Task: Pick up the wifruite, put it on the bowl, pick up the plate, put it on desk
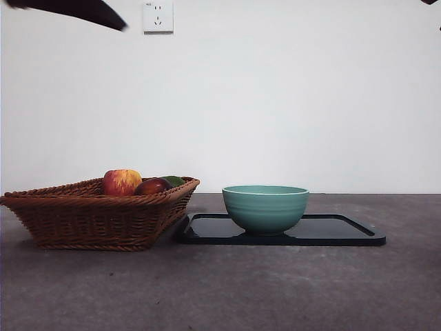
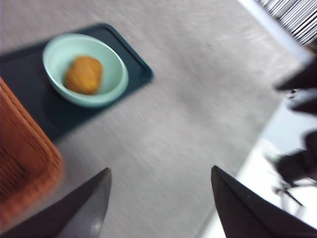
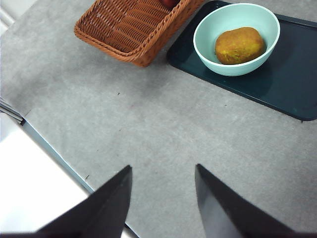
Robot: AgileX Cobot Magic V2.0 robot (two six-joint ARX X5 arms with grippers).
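The wifruite (image 3: 239, 45), an orange-brown oval, lies inside the teal bowl (image 3: 236, 37); the left wrist view shows the wifruite (image 2: 83, 75) there too, blurred. In the front view the bowl (image 1: 265, 207) hides it. The bowl stands on the plate (image 1: 344, 231), a flat black rectangular tray on the grey desk (image 1: 275, 289). My left gripper (image 2: 160, 171) hangs open and empty, high over bare desk (image 2: 198, 114). My right gripper (image 3: 163, 167) is also open and empty, high above the desk's near edge, well away from the plate (image 3: 292, 74).
A wicker basket (image 1: 96, 217) touches the plate's left end and holds a red-and-yellow apple (image 1: 122, 182), a dark red fruit (image 1: 152, 186) and something green (image 1: 173, 181). A dark arm (image 1: 76, 10) shows at the top left corner, a black tip (image 1: 431, 2) at the top right.
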